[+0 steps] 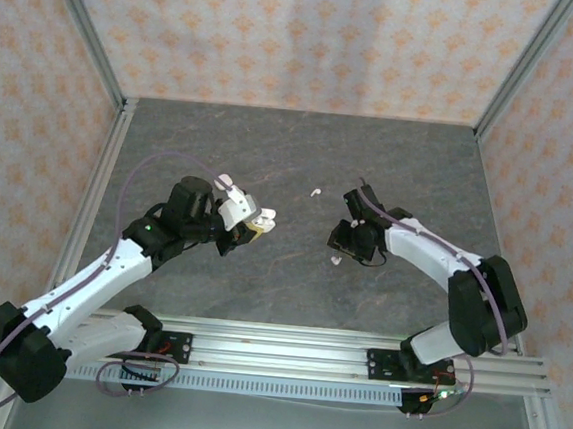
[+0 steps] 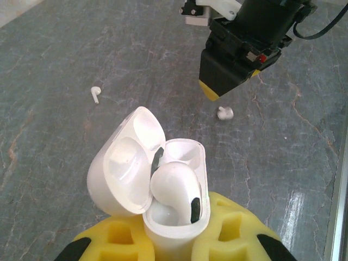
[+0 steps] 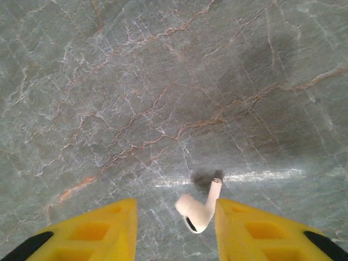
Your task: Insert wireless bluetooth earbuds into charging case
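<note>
Right claw (image 3: 175,202), part-open and empty, straddles a loose earbud (image 3: 200,209) on the table (image 3: 109,81), stem pointing away, close beside one finger; left claw (image 2: 174,234) clamps the open charging case (image 2: 122,174).

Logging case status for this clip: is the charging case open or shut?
Open. The charging case has its lid swung back, exposing the sockets; one earbud rests over the nearer one.
</note>
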Motion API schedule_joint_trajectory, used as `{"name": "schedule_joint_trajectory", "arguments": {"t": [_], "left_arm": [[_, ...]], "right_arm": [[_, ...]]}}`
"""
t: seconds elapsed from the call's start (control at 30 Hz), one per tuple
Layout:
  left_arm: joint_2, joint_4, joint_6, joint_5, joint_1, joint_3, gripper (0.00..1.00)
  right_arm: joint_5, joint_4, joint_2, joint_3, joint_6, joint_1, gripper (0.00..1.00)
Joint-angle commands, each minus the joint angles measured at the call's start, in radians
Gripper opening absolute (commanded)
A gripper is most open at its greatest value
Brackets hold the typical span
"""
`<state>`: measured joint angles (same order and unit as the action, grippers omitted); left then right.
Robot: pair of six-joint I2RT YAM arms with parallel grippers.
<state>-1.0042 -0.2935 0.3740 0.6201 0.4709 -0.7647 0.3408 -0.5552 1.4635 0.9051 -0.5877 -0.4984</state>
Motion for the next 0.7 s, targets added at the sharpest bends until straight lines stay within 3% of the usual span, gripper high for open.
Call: {"name": "schedule_joint_trajectory", "arguments": {"t": [0.0, 0.13, 0.3, 0.5, 0.67], "left_arm": [[0.034, 0.047, 0.014, 0.003, -0.002, 0.01, 0.0], [0.053, 0.08, 0.025, 0.02, -0.003, 0.019, 0.0], [0.053, 0.117, 0.011, 0.062, -0.002, 0.01, 0.0], [0.039, 0.116, -0.004, 0.091, -0.002, -0.011, 0.0], [0.048, 0.121, -0.013, 0.093, -0.002, -0.009, 0.0]], "right_arm": [[0.006, -0.079, -0.11, 0.062, -0.019, 0.003, 0.43], [0.057, -0.107, -0.229, 0.127, -0.029, -0.022, 0.43], [0.064, -0.035, -0.308, 0.249, -0.053, -0.192, 0.43], [0.08, 0.054, -0.18, 0.373, -0.104, -0.369, 0.47], [0.066, 0.047, -0.09, 0.429, -0.112, -0.41, 0.47]]}}
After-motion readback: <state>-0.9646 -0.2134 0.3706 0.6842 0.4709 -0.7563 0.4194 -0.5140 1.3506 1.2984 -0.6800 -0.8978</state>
